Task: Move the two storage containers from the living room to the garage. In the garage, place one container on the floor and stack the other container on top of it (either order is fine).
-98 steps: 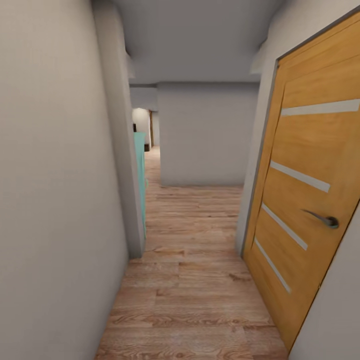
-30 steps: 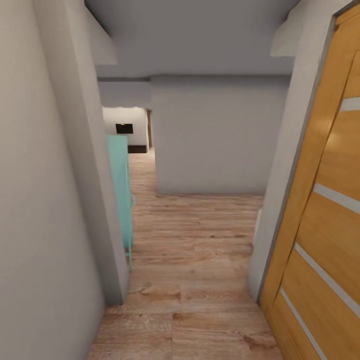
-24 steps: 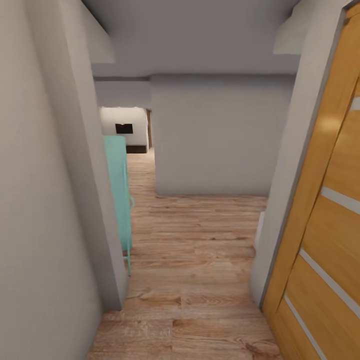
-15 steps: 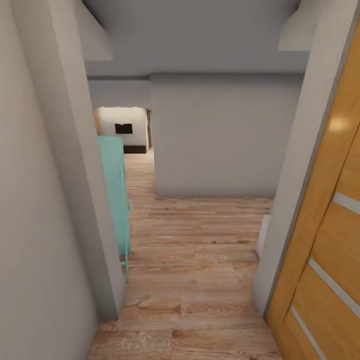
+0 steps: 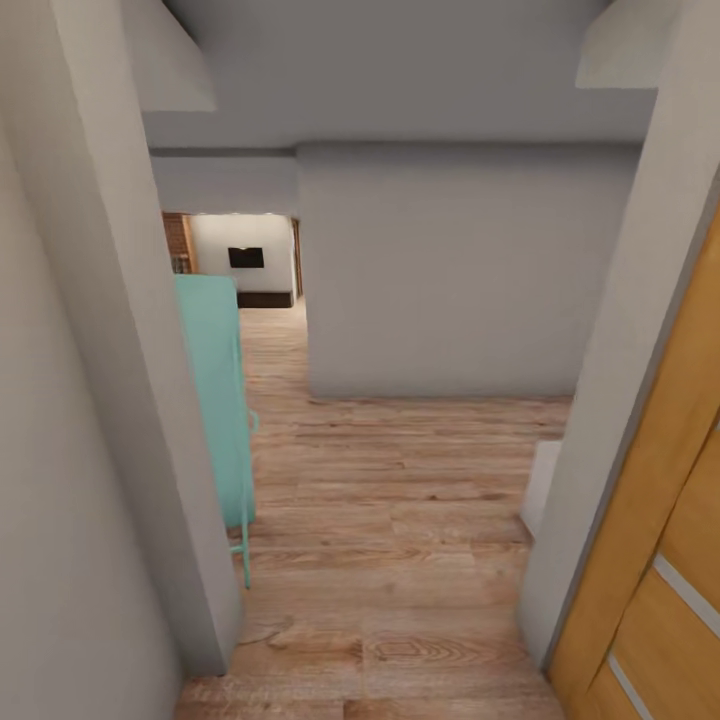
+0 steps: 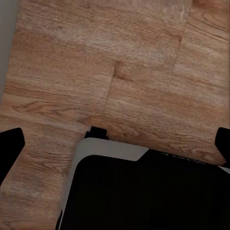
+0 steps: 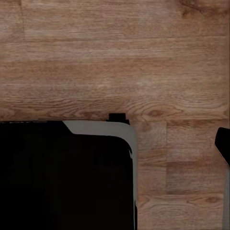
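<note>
Storage containers are nowhere in sight as the robot faces a narrow hallway between a grey wall corner (image 5: pixel 150 400) and an orange door (image 5: pixel 660 560), where its base could clip either; both grippers' fingers look spread, holding nothing.

left end effector (image 6: pixel 115 143): dark fingertips wide apart, empty | below: wood plank floor (image 6: pixel 96 57) | robot base (image 6: pixel 143 191), black, pale-edged

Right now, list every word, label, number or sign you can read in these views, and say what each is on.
None. No readable text shows anywhere: not on the orange wooden door, the turquoise panel, the grey walls or the wood plank floor. The dark rectangle on the far wall is too small to show any lettering.
</note>
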`<state>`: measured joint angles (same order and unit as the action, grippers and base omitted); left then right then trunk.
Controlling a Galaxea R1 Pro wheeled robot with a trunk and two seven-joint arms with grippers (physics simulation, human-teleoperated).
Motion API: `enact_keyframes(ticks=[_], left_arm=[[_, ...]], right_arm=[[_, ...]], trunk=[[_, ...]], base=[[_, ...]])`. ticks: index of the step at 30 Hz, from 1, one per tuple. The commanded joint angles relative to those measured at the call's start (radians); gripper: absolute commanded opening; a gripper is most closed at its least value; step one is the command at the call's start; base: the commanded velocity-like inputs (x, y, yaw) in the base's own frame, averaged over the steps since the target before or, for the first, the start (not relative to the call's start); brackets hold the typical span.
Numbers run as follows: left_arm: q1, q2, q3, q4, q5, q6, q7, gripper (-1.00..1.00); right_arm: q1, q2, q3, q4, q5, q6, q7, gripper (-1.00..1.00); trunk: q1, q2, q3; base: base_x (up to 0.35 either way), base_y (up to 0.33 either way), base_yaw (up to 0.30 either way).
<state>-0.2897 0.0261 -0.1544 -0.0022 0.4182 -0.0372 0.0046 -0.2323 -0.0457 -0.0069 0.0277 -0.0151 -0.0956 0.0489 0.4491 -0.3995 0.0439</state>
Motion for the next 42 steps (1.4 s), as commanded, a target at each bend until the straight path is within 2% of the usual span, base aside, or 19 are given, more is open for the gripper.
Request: enact_keyframes(ticks=[1,9,42], left_arm=[[0.000,0.000,-0.008,0.001,0.008,-0.003,0.001,1.00],[0.000,0.000,-0.008,0.001,0.008,-0.003,0.000,1.00],[0.000,-0.003,-0.010,0.001,0.008,-0.003,0.001,1.00]], right_arm=[[-0.001,0.000,-0.001,0.003,-0.002,-0.006,0.002,1.00],[-0.001,0.001,0.000,0.003,-0.002,-0.005,-0.018,1.00],[-0.001,0.002,0.001,0.003,0.000,-0.007,-0.021,1.00]], trunk=[[0.001,-0.001,0.000],[0.001,-0.001,0.000],[0.001,-0.001,0.000]], base=[[0.322,0.000,0.000],[0.322,0.000,0.000],[0.322,0.000,0.000]])
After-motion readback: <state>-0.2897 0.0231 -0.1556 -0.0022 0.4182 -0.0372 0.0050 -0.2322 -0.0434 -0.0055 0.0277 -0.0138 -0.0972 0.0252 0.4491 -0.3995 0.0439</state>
